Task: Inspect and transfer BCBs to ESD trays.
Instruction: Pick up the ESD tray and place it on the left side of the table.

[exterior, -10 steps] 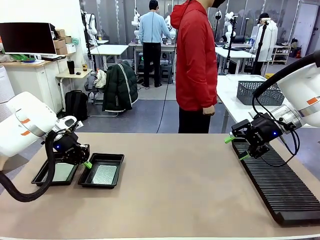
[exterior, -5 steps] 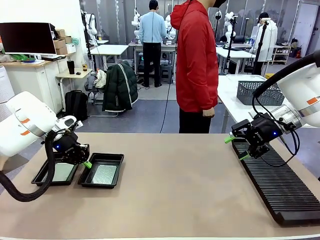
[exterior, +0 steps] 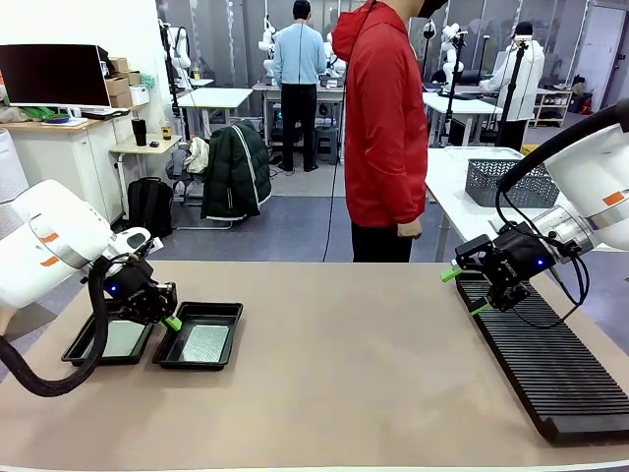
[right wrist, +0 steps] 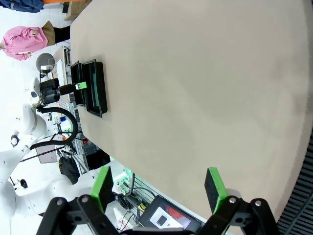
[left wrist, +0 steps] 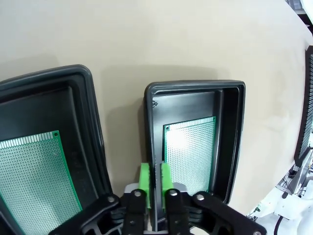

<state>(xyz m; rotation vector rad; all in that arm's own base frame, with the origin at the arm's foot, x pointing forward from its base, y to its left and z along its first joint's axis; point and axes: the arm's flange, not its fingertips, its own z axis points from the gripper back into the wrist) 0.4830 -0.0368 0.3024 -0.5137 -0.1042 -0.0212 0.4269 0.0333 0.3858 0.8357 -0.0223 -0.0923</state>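
Observation:
Two black ESD trays lie side by side at the table's left: the left one (exterior: 75, 354) (left wrist: 49, 77) and the right one (exterior: 212, 308) (left wrist: 195, 86). Each holds one green-silver BCB flat on its floor (exterior: 123, 338) (exterior: 204, 343) (left wrist: 32, 181) (left wrist: 190, 152). My left gripper (exterior: 169, 320) (left wrist: 154, 172) sits low over the right tray's left-side wall. Its green pads (left wrist: 144, 176) stand close together on either side of that wall. My right gripper (exterior: 464, 292) (right wrist: 157, 176) hovers open over the rack's far end, with nothing between its fingers.
A long black ribbed rack (exterior: 550, 374) runs along the table's right side. A person in a red hoodie (exterior: 383, 128) stands at the far edge, hands down. A grey mesh basket (exterior: 511, 182) sits on another table behind. The middle of the tabletop (exterior: 354, 364) is bare.

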